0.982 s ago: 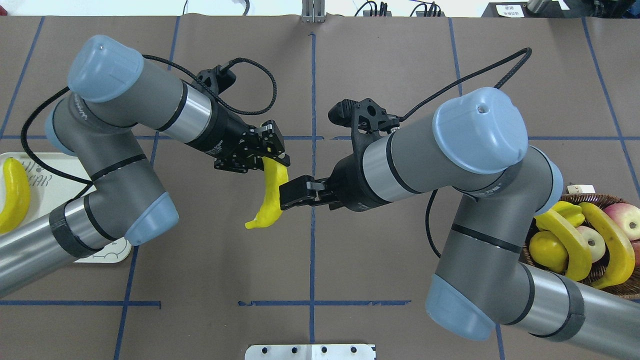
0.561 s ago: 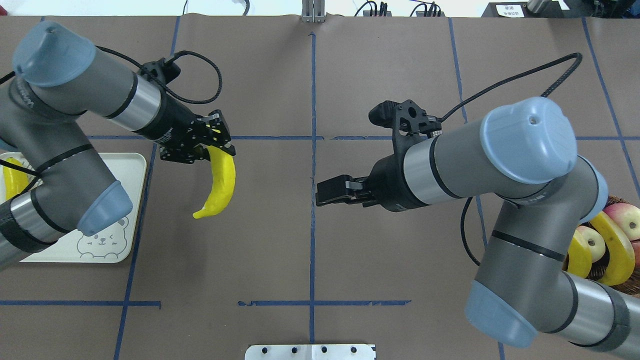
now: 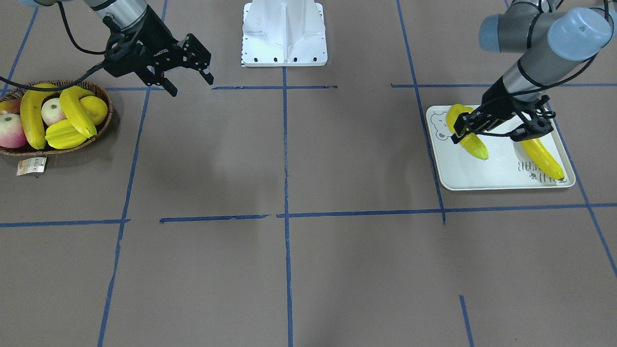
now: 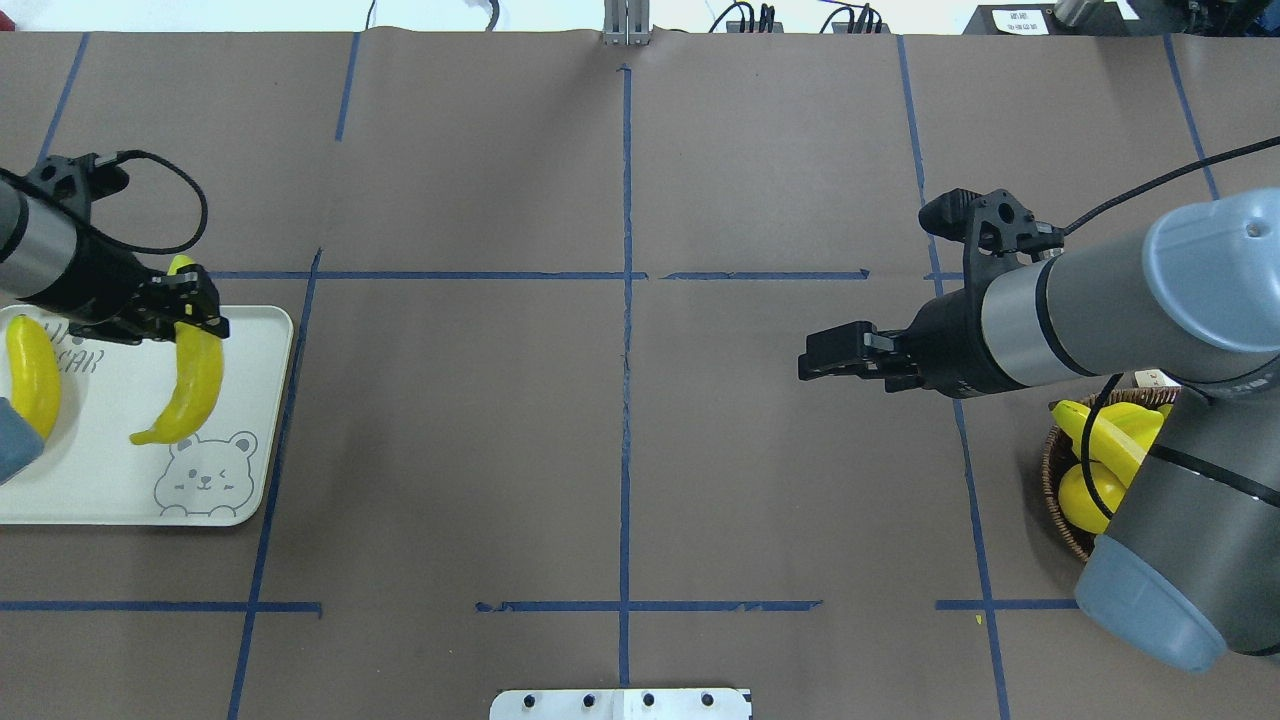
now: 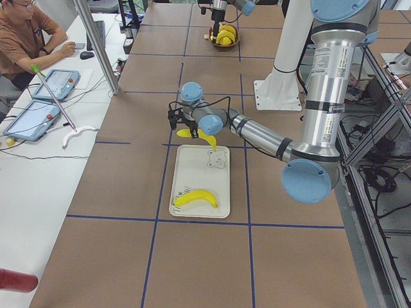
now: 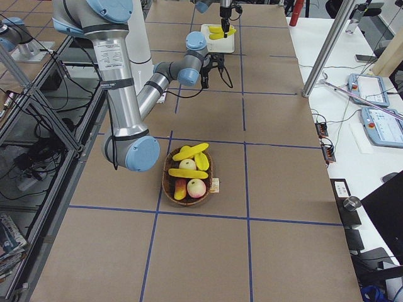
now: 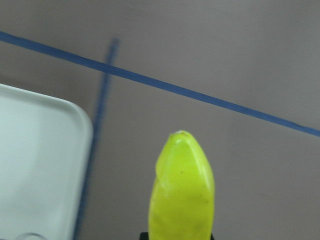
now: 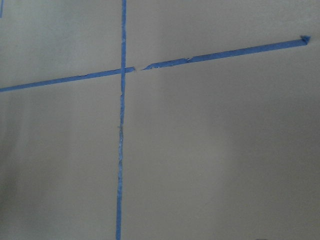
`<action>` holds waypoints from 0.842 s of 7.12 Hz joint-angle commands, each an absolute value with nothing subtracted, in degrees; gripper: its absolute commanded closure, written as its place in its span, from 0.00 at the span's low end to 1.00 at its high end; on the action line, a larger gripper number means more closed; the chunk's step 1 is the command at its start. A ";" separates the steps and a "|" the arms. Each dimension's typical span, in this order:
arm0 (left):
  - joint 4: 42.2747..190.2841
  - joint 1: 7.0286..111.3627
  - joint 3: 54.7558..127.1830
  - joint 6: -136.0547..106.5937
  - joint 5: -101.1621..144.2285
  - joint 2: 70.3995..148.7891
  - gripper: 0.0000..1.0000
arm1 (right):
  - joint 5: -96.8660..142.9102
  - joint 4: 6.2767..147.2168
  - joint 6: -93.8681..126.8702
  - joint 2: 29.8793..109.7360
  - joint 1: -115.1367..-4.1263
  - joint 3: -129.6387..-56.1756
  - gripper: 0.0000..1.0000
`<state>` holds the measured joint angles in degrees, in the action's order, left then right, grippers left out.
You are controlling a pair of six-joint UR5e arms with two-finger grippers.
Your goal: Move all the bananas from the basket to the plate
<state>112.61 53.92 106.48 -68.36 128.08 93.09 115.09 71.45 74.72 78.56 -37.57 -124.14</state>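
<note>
Yellow glossy curved banana (image 4: 195, 390), clamped in the left hand (image 4: 190, 312) near the pale rectangular plate's (image 4: 100, 470) rim, may roll off if dropped from height.

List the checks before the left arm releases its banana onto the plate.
1. Left end effector shut on the held banana: ok.
2. Held banana above the plate: ok.
3. Drop spot apart from the resting banana: ok.
4. Held banana low enough to release: not ok.
5. Right end effector open and empty: ok.
6. Basket emptied of bananas: not ok, two remain.
</note>
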 commanded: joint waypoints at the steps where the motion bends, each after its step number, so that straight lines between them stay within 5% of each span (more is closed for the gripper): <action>1: 112.59 53.70 105.39 -67.33 124.29 88.51 1.00 | 114.96 71.46 74.71 79.01 -37.97 -124.28 0.00; 5: 112.67 53.44 100.21 -61.55 117.78 86.66 0.97 | 115.05 71.37 74.71 78.40 -38.32 -124.01 0.00; 6: 113.11 53.35 97.76 -61.26 114.90 87.01 0.31 | 115.05 71.37 74.71 77.96 -38.32 -124.10 0.00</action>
<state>112.76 53.41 100.30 -62.61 117.51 86.85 115.07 71.40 74.71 78.34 -38.29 -124.08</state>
